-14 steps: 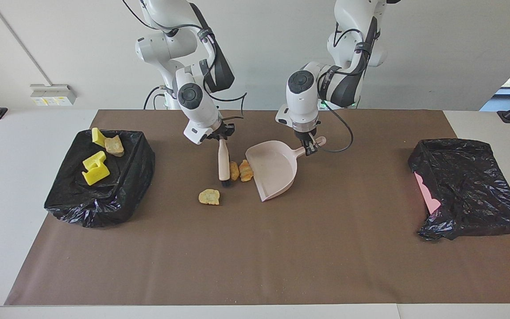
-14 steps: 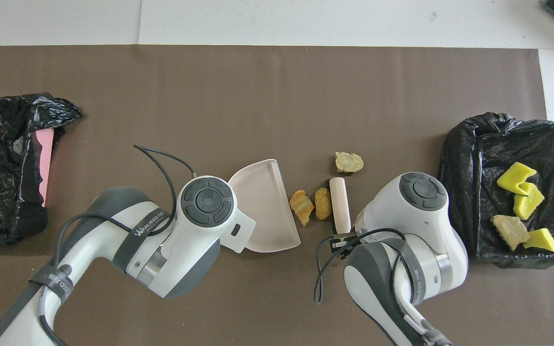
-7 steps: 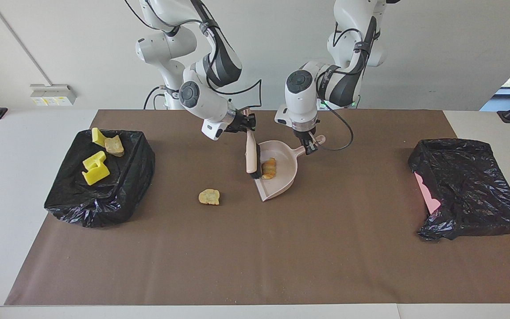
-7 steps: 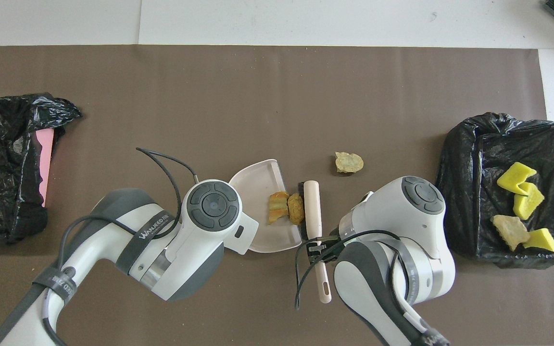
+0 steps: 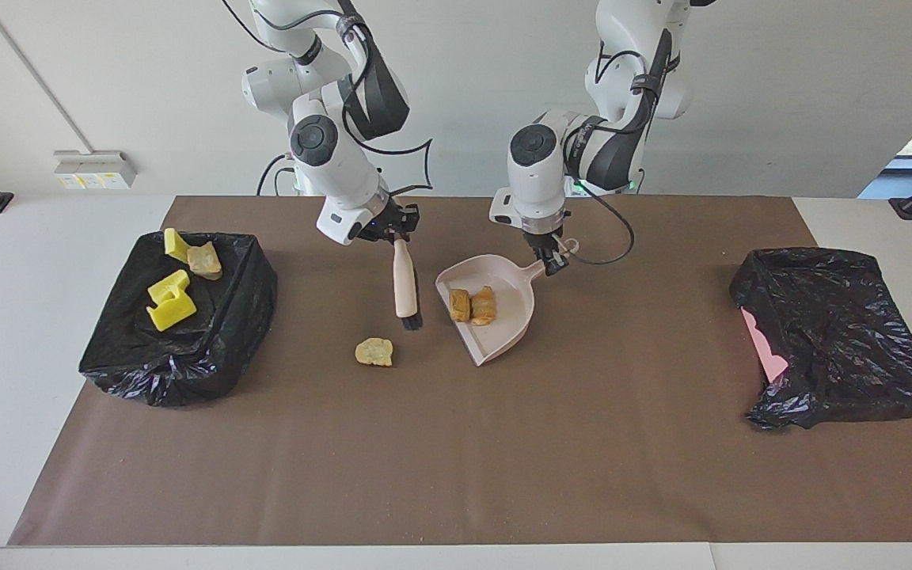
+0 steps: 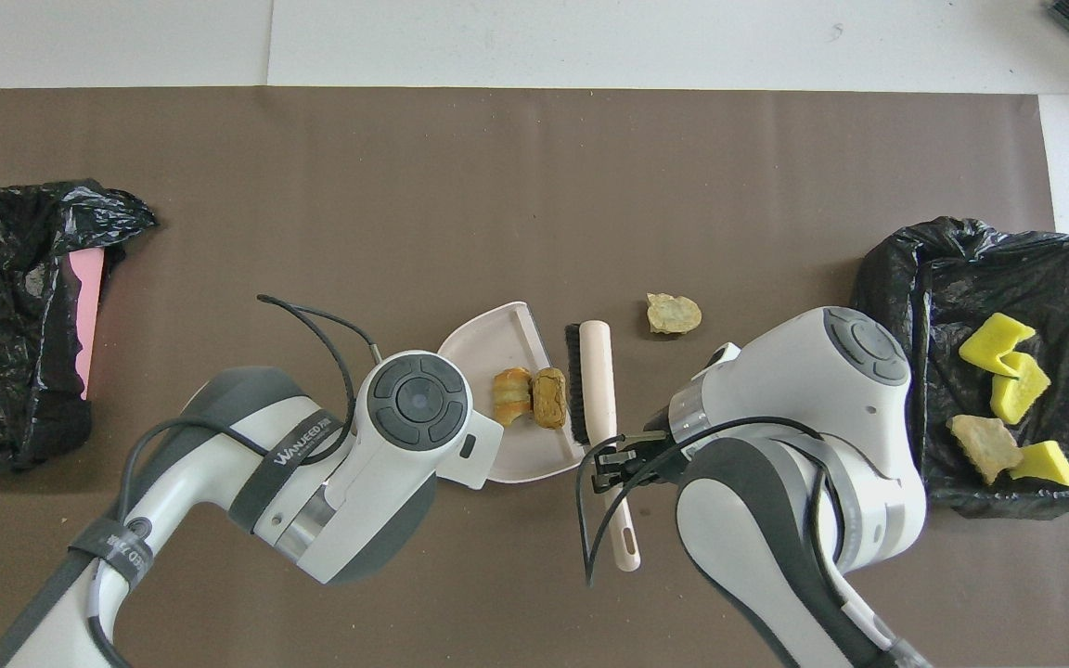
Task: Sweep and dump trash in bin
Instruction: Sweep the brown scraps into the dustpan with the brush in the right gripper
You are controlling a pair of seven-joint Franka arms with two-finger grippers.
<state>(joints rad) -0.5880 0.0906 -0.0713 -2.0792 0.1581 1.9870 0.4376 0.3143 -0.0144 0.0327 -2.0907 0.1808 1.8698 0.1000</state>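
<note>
My left gripper is shut on the handle of the pink dustpan, which also shows in the overhead view. Two golden-brown lumps lie inside the pan. My right gripper is shut on the handle of the pink brush, bristles down beside the pan's mouth. A third brown lump lies on the mat, farther from the robots than the brush. The black-lined bin at the right arm's end holds three yellow pieces and one brown lump.
A second crumpled black bag with a pink thing inside lies at the left arm's end of the table. A brown mat covers the table. The bin also shows in the overhead view.
The brush pushed the two brown lumps into the dustpan, then drew back out of the pan toward the right arm's end. The third lump has not moved.
</note>
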